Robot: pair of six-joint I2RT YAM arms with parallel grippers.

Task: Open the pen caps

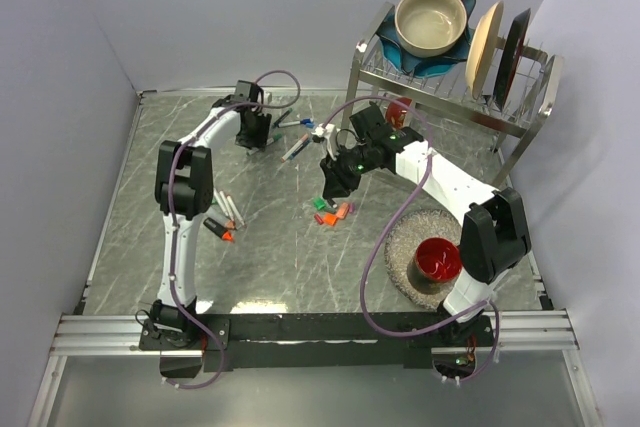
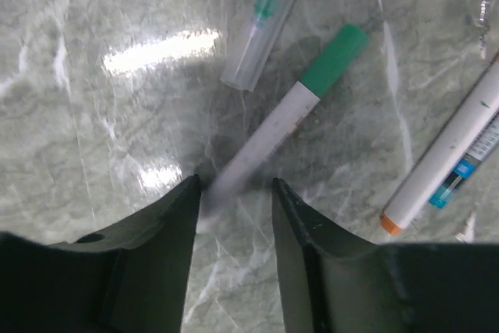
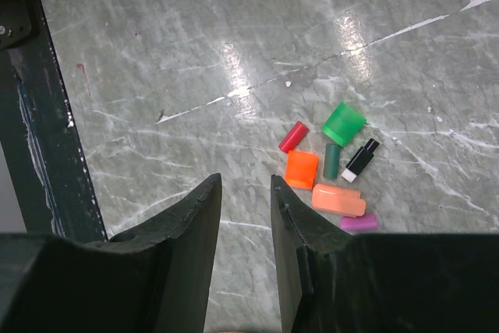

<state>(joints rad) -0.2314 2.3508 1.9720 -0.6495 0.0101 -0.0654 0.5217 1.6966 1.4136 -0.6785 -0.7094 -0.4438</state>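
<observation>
Pen caps lie clustered on the table just ahead of your right gripper, jaws slightly apart and empty, while your left gripper straddles, jaws open, the white barrel of a green-capped marker.

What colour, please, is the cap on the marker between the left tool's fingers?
Green cap; clearest in the left wrist view.

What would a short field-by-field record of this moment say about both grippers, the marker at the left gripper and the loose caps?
left gripper: open, jaws straddling the white barrel of the green-capped marker
green cap: on its marker
loose caps: seven clustered; red, green, orange, dark green, black, salmon, pink
right gripper: open, nothing between the jaws, beside the loose caps
nearby: orange-tipped marker lying right of the green-capped one
</observation>
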